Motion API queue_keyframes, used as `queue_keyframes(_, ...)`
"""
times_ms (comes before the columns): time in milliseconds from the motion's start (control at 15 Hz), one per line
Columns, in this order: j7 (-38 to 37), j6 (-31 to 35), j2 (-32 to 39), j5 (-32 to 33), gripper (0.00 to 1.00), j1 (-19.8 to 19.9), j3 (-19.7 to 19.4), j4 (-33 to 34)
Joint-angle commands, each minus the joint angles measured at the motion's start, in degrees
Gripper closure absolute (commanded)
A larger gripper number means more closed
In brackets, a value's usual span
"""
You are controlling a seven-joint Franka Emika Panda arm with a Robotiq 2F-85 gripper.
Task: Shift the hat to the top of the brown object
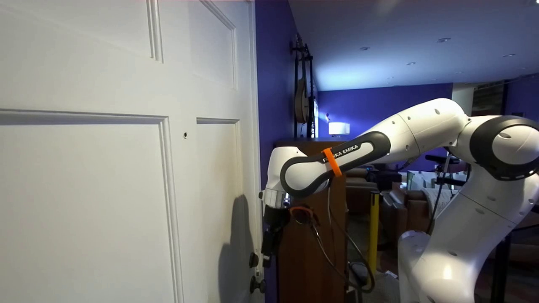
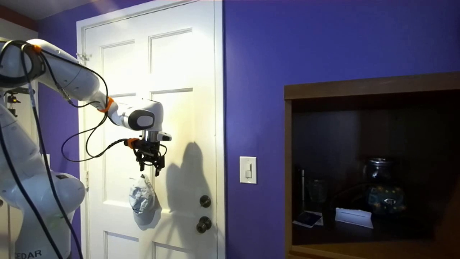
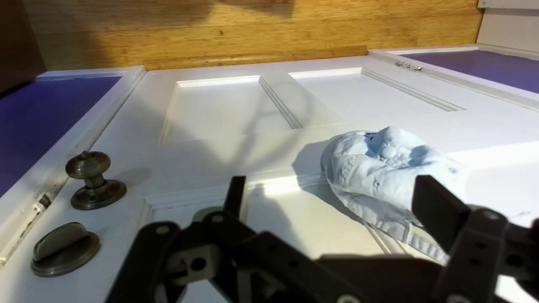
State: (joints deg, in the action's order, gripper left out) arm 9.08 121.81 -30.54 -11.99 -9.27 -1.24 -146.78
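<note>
Arm (image 2: 79, 81) stands at left in an exterior view; next along, the hat (image 2: 142, 198) hangs against the white door (image 2: 176, 117), long axis roughly upright; what it hangs from is too small to tell; just right of it and higher, the fingers (image 2: 157, 172) point down, spread wide, holding nothing; so the hat lies below and slightly left of them. In the wrist view it sits at the right of the gap, partly covered by the fingers on that side; we cannot read the depth between, though we take them as apart. Next move, by our judgement: shift sideways to centre the hat, descend, pinch near its upper end. Far right, the brown cabinet (image 2: 370, 87) stands well apart from the hat; its top sits above the fingers in both exterior views, so we expect a lift.
</note>
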Motion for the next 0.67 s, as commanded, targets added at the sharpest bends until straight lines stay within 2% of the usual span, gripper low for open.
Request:
queue_keyframes(0, 0.11, 1.69, 0.42, -0.69, 0.0, 0.45, 0.82, -0.39)
queue_keyframes(267, 0.73, 7.45, 1.31, -5.04, 0.0, -2.22, 1.36, -2.14)
queue_keyframes(600, 5.15, 15.35, 5.31, -12.13, 0.0, -7.89, 1.94, -4.84)
